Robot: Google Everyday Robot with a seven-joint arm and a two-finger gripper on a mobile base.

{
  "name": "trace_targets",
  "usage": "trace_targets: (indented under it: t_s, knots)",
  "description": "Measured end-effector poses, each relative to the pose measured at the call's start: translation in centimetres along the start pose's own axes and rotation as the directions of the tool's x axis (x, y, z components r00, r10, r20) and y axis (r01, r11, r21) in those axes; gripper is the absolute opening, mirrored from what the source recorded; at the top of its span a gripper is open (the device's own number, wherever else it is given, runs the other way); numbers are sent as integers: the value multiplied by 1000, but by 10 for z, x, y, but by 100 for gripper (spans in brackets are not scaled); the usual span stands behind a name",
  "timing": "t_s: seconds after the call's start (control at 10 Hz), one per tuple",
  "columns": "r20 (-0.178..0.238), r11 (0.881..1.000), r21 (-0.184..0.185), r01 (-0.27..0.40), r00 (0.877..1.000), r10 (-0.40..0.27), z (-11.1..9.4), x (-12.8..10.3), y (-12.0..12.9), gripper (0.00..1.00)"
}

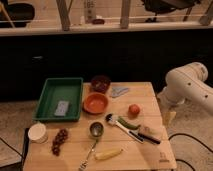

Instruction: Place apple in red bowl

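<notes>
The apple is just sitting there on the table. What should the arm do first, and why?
Probably swing the gripper over the apple. It hangs open at the edge of the table, holding nothing, while the apple lies apart from it on the wood.
</notes>
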Motion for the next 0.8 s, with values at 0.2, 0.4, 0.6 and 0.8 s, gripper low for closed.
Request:
trace_targets:
  t_s: [0.2, 0.4, 0.6, 0.8]
  knots:
    - [0, 1000, 0, 0, 1000, 0, 0, 0, 0, 80]
    - [8, 1000, -10, 7, 1000, -7, 11, -2, 3, 80]
    - [14, 1000, -16, 17, 1000, -17, 24, -5, 4, 80]
    - [21, 1000, -22, 17, 1000, -17, 27, -5, 5, 80]
